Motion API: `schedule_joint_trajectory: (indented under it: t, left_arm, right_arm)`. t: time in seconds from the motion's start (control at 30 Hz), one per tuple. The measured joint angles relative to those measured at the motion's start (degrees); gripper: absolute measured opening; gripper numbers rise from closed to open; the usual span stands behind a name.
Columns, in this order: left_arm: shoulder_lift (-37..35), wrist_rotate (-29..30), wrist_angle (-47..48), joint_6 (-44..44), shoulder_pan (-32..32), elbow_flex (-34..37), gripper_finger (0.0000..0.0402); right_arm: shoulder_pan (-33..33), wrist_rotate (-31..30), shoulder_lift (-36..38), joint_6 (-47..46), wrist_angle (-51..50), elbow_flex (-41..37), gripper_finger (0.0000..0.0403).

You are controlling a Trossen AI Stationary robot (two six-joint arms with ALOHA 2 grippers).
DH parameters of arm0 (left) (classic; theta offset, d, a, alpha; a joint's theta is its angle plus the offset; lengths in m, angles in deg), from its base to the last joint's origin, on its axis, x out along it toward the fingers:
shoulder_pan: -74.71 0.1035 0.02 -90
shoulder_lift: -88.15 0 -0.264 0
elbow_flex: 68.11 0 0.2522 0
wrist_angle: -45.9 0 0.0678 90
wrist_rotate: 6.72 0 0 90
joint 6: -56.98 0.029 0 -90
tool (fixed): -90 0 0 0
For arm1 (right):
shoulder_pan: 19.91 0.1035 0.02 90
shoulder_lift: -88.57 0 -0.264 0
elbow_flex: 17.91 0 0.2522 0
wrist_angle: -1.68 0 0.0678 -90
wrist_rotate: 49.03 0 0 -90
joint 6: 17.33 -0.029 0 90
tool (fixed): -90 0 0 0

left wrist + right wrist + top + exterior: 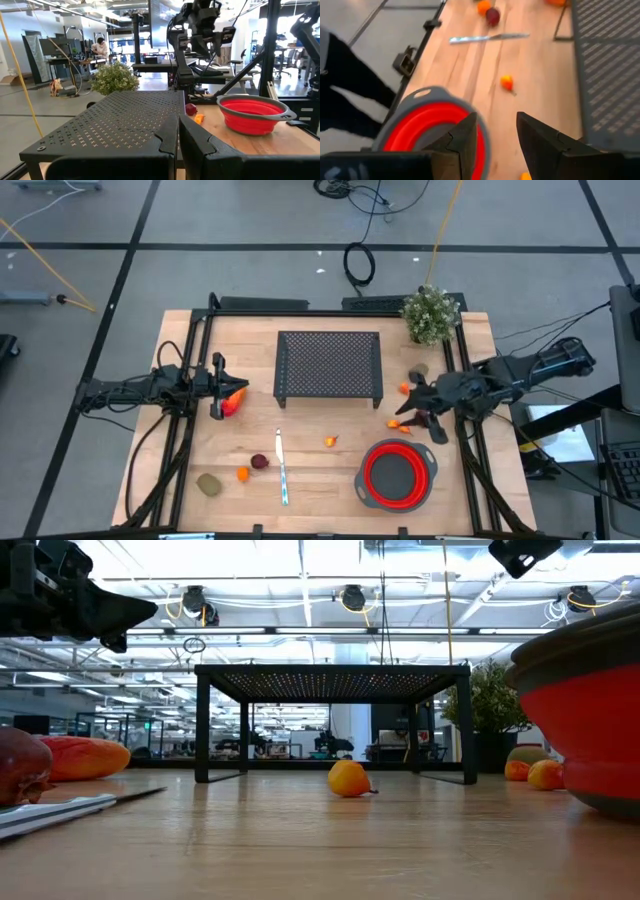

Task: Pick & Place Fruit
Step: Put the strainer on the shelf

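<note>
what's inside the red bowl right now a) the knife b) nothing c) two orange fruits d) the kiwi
b, the high view shows the red bowl with a bare dark grey bottom, while the knife and the kiwi-like fruit lie on the table to its left.

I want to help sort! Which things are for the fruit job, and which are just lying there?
For the job: red-orange fruit, kiwi, dark red fruit, small orange fruit.

Just lying about: knife, red bowl, black mesh rack, plant.
</note>
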Motion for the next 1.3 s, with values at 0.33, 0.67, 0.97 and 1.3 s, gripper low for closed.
schedule_joint_trajectory:
  t: [0.33,0.67,0.97,1.3]
  left_arm:
    - [0.0,0.0,0.0,0.0,0.0,0.0,0.0019]
    - [0.0,0.0,0.0,0.0,0.0,0.0,0.0019]
    - [0.0,0.0,0.0,0.0,0.0,0.0,0.0019]
    - [0.0,0.0,0.0,0.0,0.0,0.0,0.0019]
  right_arm:
    - [7.9,-0.2,-4.8,-6.3,-12.6,0.2,0.0130]
    - [8.6,-0.3,-10.1,-2.6,-15.9,0.2,0.0130]
    - [8.4,-0.2,-13.2,-2.8,-15.9,0.2,0.0130]
    - [8.4,1.4,-16.9,-2.8,-15.8,0.2,0.0133]
